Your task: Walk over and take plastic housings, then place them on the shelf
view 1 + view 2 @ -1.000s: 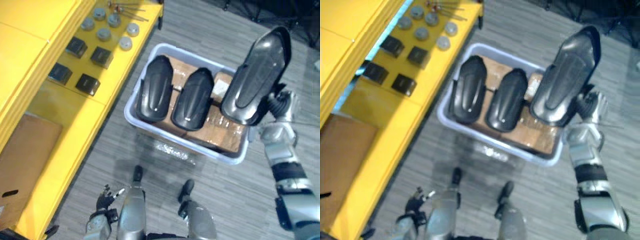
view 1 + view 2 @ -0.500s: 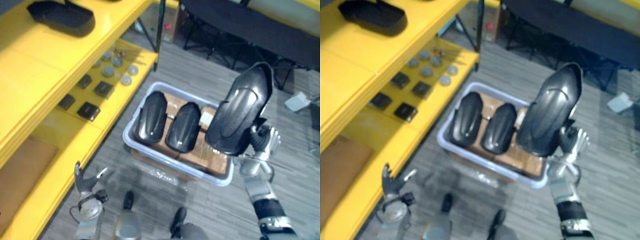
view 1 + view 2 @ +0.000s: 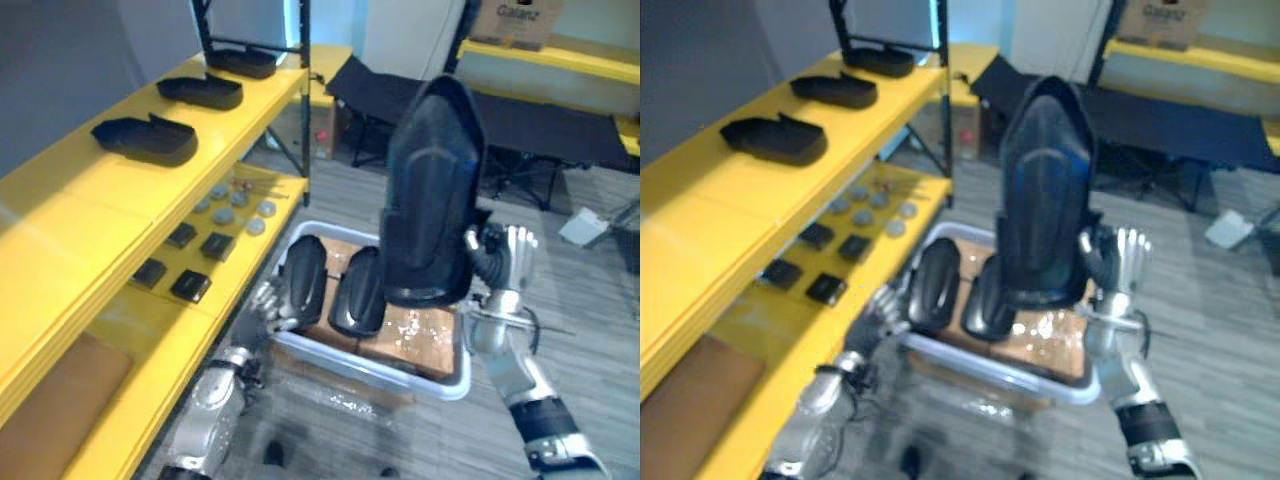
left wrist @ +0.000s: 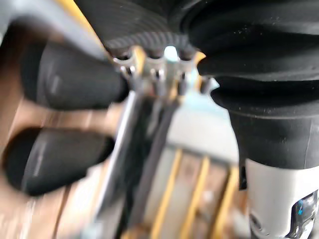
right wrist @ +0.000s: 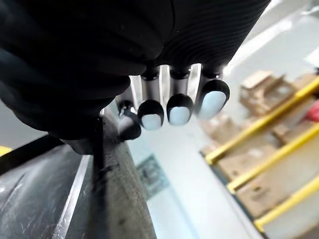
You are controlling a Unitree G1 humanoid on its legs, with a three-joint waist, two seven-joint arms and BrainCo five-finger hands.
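A long black plastic housing stands upright in the air over a grey bin. My right hand holds its lower right edge, thumb against the shell, fingertips pointing up. Two more black housings lie side by side in the bin on cardboard. My left hand is at the bin's left rim with relaxed, straight fingers reaching toward those housings, holding nothing. Three housings rest on the yellow shelf's top level.
The lower yellow shelf level carries small black blocks and grey discs, with a brown cardboard sheet at its near end. A black folding cot stands behind the bin. Grey floor lies open to the right.
The camera has tilted up toward the shelf. My right hand has brought the housing upright and higher. My left hand has risen from low beside the shelf to the bin's left rim.
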